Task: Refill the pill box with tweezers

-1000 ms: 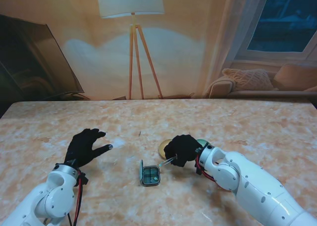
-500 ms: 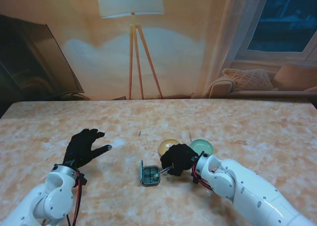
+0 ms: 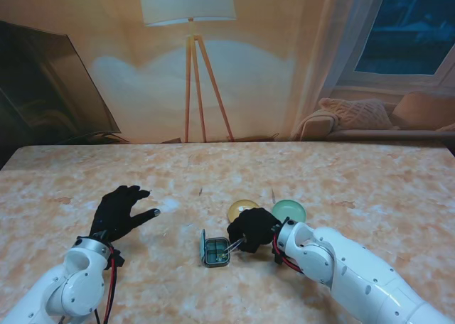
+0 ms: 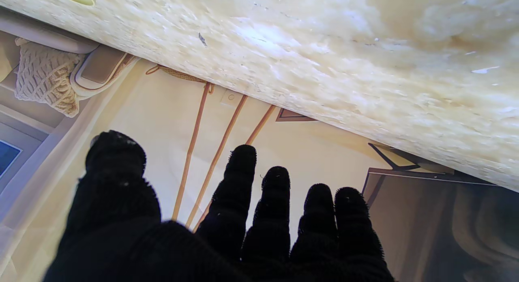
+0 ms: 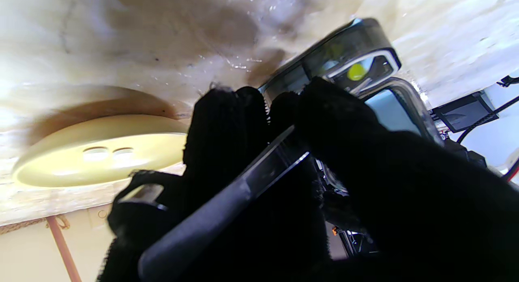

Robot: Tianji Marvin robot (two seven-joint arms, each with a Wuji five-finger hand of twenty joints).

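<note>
Tweezer tips over the open pill box, drop looks close

Going left to right: the left hand (image 3: 122, 212) hovers over bare table with fingers spread, grasping nothing. The pill box (image 3: 216, 251) sits open just off the right hand's fingertips, and the right hand (image 3: 254, 229) is clenched around the tweezers (image 3: 234, 245), tips angled into the box. Just beyond its knuckles sit a yellow dish (image 3: 240, 207) and a green dish (image 3: 290, 209). Probable risk: a tilted tip nudges the light box, or the pill lands in the wrong compartment. The right wrist view shows a yellow pill (image 5: 357, 71) already in one cell, which the stand view can't resolve; whether the tips hold a pill can't be told
</note>
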